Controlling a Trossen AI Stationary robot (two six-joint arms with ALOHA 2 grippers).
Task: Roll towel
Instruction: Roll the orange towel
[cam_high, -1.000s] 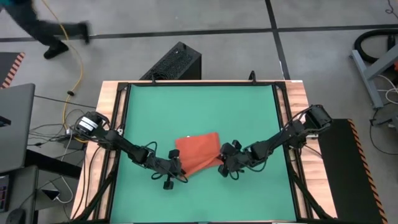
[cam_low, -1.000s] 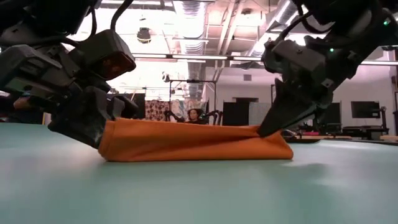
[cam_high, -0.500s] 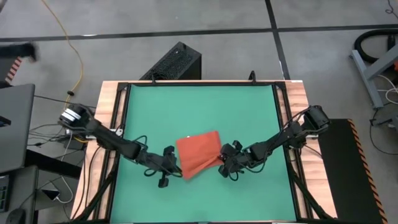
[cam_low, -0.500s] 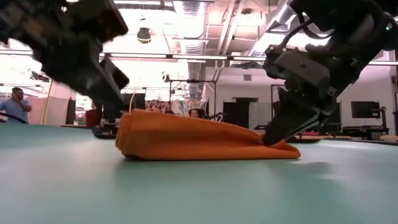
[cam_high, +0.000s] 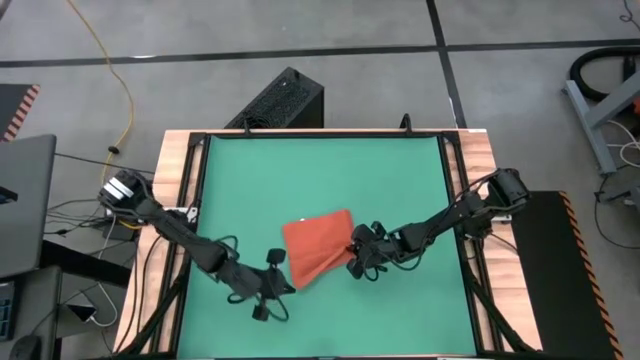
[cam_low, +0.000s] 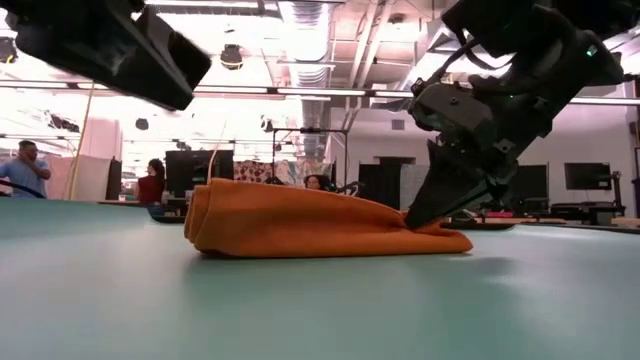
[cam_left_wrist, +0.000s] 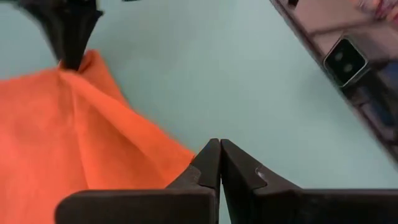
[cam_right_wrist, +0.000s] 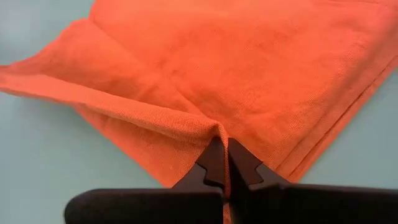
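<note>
Since a second ago my left gripper has backed off the towel, fingers pressed together; right gripper pinches its near corner. Towel mid-mat, folded, rolling barely begun.

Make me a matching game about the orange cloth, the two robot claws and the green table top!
Things:
1. rust-orange soft towel
2. left gripper
3. right gripper
4. green table mat

States:
A. shut, pinching the cloth's edge
B. lying folded on the mat
C. shut, holding nothing
D. flat under everything

Pairs: 1-B, 2-C, 3-A, 4-D
</note>
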